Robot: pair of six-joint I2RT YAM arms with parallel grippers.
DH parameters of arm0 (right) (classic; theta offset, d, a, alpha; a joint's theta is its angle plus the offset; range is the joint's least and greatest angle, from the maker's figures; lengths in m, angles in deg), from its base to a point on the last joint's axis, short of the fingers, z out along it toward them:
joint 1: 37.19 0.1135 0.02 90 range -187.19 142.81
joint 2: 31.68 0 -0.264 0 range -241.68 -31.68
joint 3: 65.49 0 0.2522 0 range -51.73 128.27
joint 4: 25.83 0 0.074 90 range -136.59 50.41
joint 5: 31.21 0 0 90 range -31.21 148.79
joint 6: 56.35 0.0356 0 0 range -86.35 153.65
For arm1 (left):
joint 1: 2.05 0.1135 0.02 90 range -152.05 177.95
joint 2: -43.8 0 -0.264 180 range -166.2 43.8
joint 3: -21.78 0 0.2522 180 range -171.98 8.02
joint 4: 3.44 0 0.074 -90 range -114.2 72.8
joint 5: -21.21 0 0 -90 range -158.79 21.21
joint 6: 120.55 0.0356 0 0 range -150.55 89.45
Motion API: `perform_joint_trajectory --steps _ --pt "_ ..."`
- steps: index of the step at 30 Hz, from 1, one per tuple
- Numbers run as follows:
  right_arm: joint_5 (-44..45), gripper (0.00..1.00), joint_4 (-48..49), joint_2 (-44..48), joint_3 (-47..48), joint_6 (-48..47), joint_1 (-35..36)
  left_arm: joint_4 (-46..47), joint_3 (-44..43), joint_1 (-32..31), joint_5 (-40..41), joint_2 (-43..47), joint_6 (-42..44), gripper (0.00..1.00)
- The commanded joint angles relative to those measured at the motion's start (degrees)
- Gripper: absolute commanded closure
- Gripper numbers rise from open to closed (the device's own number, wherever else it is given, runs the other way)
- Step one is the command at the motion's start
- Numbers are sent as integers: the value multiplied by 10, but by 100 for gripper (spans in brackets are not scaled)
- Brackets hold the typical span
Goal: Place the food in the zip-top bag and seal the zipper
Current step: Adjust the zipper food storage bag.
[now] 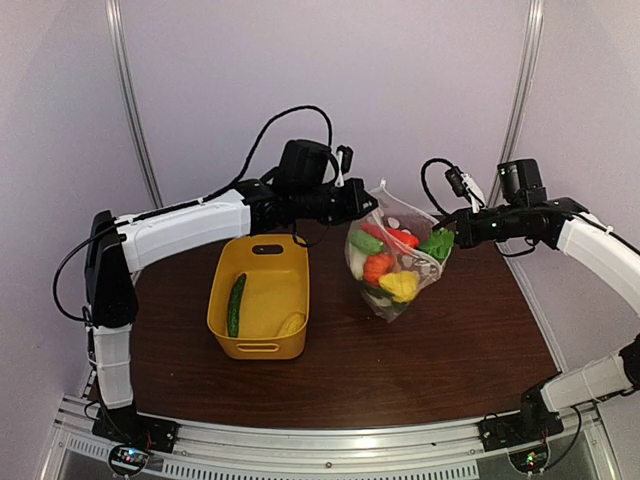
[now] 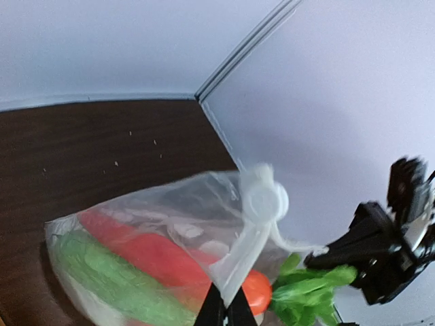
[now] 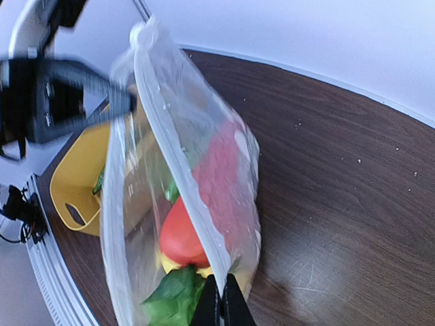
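On the dark tabletop (image 1: 450,340), right of the tub (image 1: 262,345), the bag (image 1: 395,262) hangs between left gripper (image 1: 368,208) and right gripper (image 1: 447,243), both jaws pinching its rim. Better to hold one pinch firm, since the cucumber (image 1: 236,304) lies unbagged in the tub.

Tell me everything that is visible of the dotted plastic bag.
The zip-top bag is clear, floppy plastic with white dots, stretched between two pinches at its top edge: the left end effector and the right end effector, both closed on the film. It bulges with red, orange, yellow and green food, and its bottom seems to rest on the brown table, right of the yellow tub. Whether the zipper is sealed cannot be told.
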State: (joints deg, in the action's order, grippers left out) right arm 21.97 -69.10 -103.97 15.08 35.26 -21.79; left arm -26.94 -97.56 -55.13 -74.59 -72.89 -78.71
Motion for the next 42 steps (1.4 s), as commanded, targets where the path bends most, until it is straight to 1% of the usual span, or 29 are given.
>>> perform_joint_trajectory --steps 1,3,5,6,7,8,9,10,11,12,14,17,19,20,22,24,25,26,27,29,31,32,34,35,36,38,40,41,42 --pt "57 100 -88 -13 8 -82 22 -29 -53 32 -42 26 32 100" --pt "58 100 -105 -29 27 -85 21 -50 -79 34 -81 10 21 100" --pt "45 100 -97 -28 42 -75 21 -32 -53 33 -72 10 26 100" --pt "42 100 -88 -24 51 -65 21 -32 -42 38 -74 4 12 100" --pt "40 100 -84 -21 62 -57 21 -32 -40 41 -94 -2 1 100" --pt "37 100 -87 -19 76 -54 21 -32 -47 38 -114 -6 8 100" --pt "33 100 -98 -20 92 -56 21 -40 -57 31 -108 -5 28 100" --pt "30 100 -106 -19 103 -60 21 -46 -60 27 -86 -3 46 100" --pt "27 100 -108 -16 108 -62 21 -45 -55 27 -66 -1 51 100" --pt "21 100 -105 -13 108 -62 21 -45 -52 31 -65 -5 44 100" --pt "1 100 -96 -6 99 -58 20 -42 -62 34 -96 -17 37 100" --pt "-2 100 -88 -6 86 -53 21 -42 -60 34 -98 -30 27 100" --pt "15 100 -87 -10 80 -52 21 -40 -64 34 -115 -41 24 90" --pt "24 100 -85 -12 78 -51 20 -38 -62 34 -120 -45 23 87" --pt "45 100 -80 -15 77 -47 17 -32 -54 34 -124 -55 24 85" --pt "66 100 -82 -19 87 -45 10 -39 -54 34 -142 -61 23 87" --pt "66 100 -87 -20 96 -46 5 -33 -55 32 -154 -59 28 91" --pt "64 100 -88 -20 103 -48 1 -28 -55 28 -153 -54 39 98" --pt "64 100 -84 -19 100 -48 0 -26 -55 23 -137 -49 52 100" --pt "59 100 -88 -23 100 -56 1 -23 -68 27 -125 -52 53 100" --pt "68 100 -111 -36 127 -68 0 -15 -108 27 -142 -56 55 100" --pt "77 100 -116 -38 137 -71 -1 -5 -127 22 -137 -55 76 100" --pt "104 100 -104 -34 135 -71 -2 -16 -144 18 -86 -59 112 100" --pt "114 100 -102 -36 133 -72 -2 -26 -147 23 -79 -64 108 100" --pt "118 100 -105 -40 135 -74 -2 -31 -149 28 -97 -68 104 100" --pt "113 100 -114 -43 133 -76 -3 -53 -148 32 -118 -66 117 85" --pt "107 100 -103 -33 121 -73 -3 -88 -135 34 -114 -53 129 65" --pt "105 100 -97 -28 116 -70 -3 -99 -123 36 -114 -42 136 58" --pt "104 100 -95 -24 112 -70 -3 -109 -105 38 -112 -27 144 53"
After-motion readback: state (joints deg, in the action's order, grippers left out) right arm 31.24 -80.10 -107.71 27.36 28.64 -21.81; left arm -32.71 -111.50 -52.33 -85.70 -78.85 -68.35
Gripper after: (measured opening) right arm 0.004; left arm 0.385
